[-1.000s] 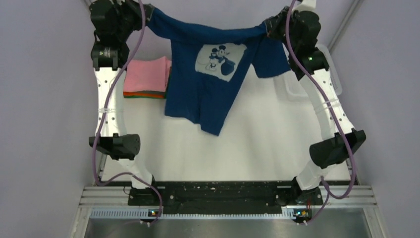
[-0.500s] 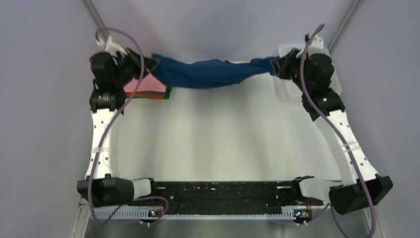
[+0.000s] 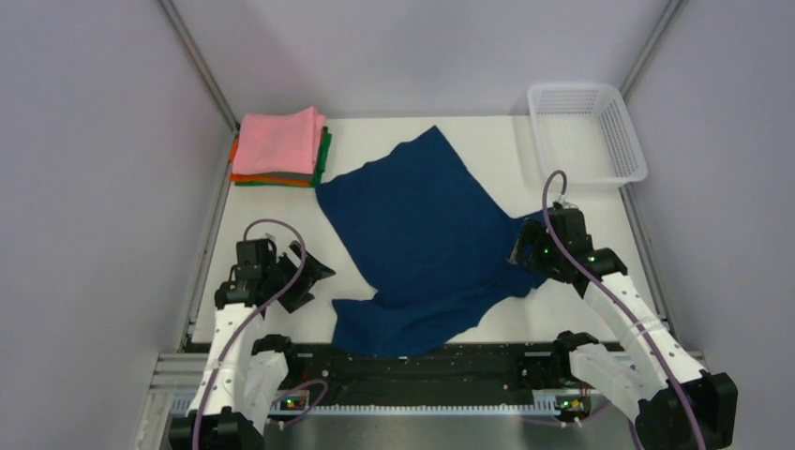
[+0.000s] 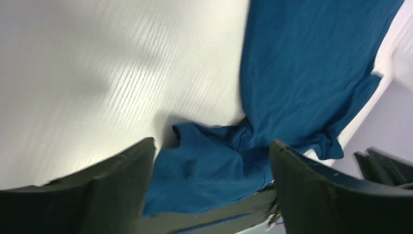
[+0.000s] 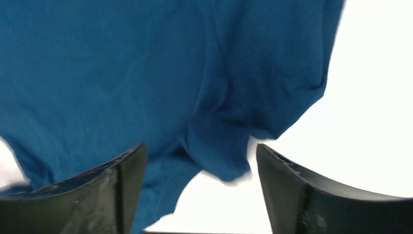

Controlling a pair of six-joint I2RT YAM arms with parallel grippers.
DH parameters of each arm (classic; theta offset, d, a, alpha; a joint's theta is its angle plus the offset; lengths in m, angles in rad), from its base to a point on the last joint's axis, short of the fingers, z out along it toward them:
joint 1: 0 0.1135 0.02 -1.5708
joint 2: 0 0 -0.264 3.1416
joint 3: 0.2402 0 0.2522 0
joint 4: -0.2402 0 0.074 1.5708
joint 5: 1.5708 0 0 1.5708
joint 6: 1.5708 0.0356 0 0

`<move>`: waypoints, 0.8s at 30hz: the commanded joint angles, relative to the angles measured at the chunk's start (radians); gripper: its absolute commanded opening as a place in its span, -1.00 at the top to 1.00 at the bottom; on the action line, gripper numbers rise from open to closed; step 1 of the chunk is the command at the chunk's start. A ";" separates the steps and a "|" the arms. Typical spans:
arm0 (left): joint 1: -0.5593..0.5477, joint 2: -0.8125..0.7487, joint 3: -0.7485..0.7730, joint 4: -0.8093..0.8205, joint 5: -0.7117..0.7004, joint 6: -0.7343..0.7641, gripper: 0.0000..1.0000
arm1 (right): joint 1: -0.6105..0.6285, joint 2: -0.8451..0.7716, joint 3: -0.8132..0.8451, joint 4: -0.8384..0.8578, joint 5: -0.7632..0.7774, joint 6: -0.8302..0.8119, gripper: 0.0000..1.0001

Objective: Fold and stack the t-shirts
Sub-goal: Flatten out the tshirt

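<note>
A dark navy t-shirt [image 3: 422,230] lies spread on the white table [image 3: 281,225], plain side up, its near part bunched by the front edge. My left gripper [image 3: 314,270] hovers just left of the shirt's near corner, open, with nothing between its fingers [image 4: 102,190]; in the left wrist view the navy cloth [image 4: 302,73] lies beyond and below the gripper [image 4: 212,161]. My right gripper [image 3: 521,251] stands open over the shirt's right sleeve [image 5: 234,146], holding nothing [image 5: 199,146]. Folded t-shirts [image 3: 278,145] are stacked at the back left, pink on top.
A white mesh basket [image 3: 586,131] stands at the back right corner. Grey walls and metal posts close in the table on both sides. The black base rail [image 3: 412,361] runs along the near edge, touching the shirt's shoulder end.
The navy shirt, held stretched between both shut grippers at the back, now lies flat on the table. Both arms swung back to the near side, and both grippers opened and let go.
</note>
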 commanded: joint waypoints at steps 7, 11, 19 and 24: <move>-0.003 -0.109 0.179 -0.006 -0.042 0.015 -0.97 | -0.002 -0.107 0.064 -0.032 0.050 -0.029 -0.97; -0.052 0.050 0.177 0.216 0.021 -0.028 -0.97 | 0.077 -0.061 0.005 0.044 -0.023 -0.015 -0.97; -0.297 0.670 0.445 0.382 -0.153 0.009 -0.97 | 0.256 0.202 -0.027 0.182 0.082 0.062 -0.97; -0.298 0.937 0.578 0.419 -0.154 0.026 -0.95 | 0.256 0.335 -0.005 0.226 0.144 0.056 -0.97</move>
